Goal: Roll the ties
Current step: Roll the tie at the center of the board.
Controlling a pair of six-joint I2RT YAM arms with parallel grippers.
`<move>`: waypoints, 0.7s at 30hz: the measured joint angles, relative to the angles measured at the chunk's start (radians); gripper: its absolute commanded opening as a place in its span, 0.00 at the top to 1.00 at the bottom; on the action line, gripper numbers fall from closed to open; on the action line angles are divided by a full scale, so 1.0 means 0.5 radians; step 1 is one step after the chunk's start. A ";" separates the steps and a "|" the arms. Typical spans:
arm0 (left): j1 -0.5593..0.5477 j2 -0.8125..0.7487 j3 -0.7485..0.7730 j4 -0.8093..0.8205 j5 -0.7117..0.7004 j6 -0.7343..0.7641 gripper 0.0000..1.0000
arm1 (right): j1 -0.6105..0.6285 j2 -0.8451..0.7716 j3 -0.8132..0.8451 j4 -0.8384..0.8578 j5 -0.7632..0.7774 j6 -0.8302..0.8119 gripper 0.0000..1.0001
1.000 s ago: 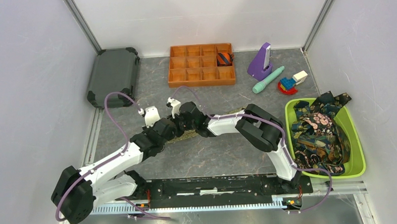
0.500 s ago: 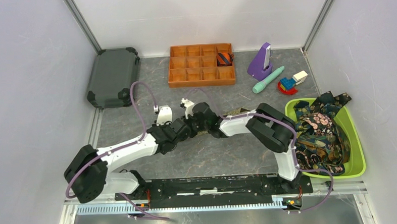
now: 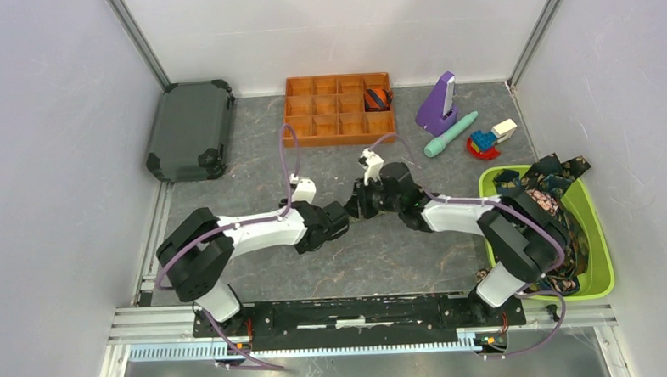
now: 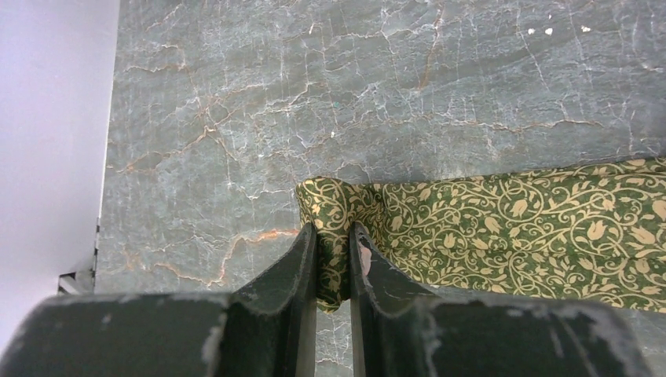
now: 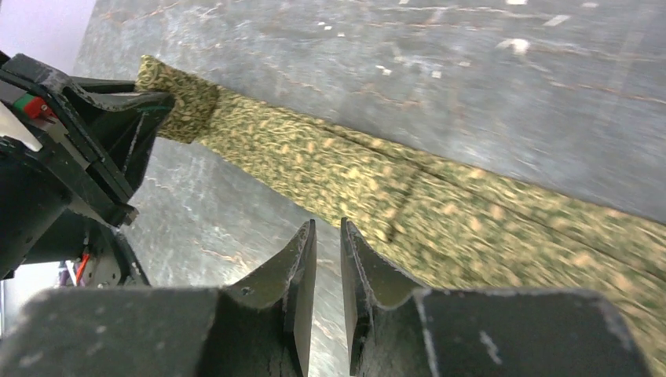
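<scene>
An olive-green tie (image 4: 510,228) with a pale vine print lies stretched over the marble table. My left gripper (image 4: 331,236) is shut on its folded end, fabric pinched between both fingers. In the right wrist view the same tie (image 5: 393,181) runs diagonally, its end held by the left gripper (image 5: 161,110). My right gripper (image 5: 328,229) hovers at the tie's near edge, its jaws a narrow gap apart with only table showing between them. From above, both grippers (image 3: 342,218) (image 3: 358,203) meet mid-table and hide the tie. Several dark patterned ties (image 3: 531,222) fill a green bin. A rolled striped tie (image 3: 378,97) sits in a tray.
The orange compartment tray (image 3: 338,124) stands at the back centre, a dark case (image 3: 190,129) at the back left. A purple wedge (image 3: 437,103), a teal stick (image 3: 451,134) and toy blocks (image 3: 487,139) lie at the back right. The green bin's rim (image 3: 603,257) is at the right edge.
The right gripper has moved rightward, the left gripper holding the tie's end almost where it was. The left arm now stretches out low across the table.
</scene>
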 measured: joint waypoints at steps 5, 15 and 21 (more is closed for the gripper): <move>-0.027 0.151 0.094 -0.099 -0.021 -0.024 0.98 | -0.119 -0.194 -0.146 -0.036 0.024 -0.021 0.76; -0.082 0.365 0.163 -0.153 -0.021 -0.040 0.98 | -0.132 -0.387 -0.269 -0.050 0.019 -0.037 0.76; -0.098 0.474 0.231 -0.144 -0.002 -0.036 0.98 | -0.154 -0.457 -0.301 -0.067 0.024 -0.050 0.75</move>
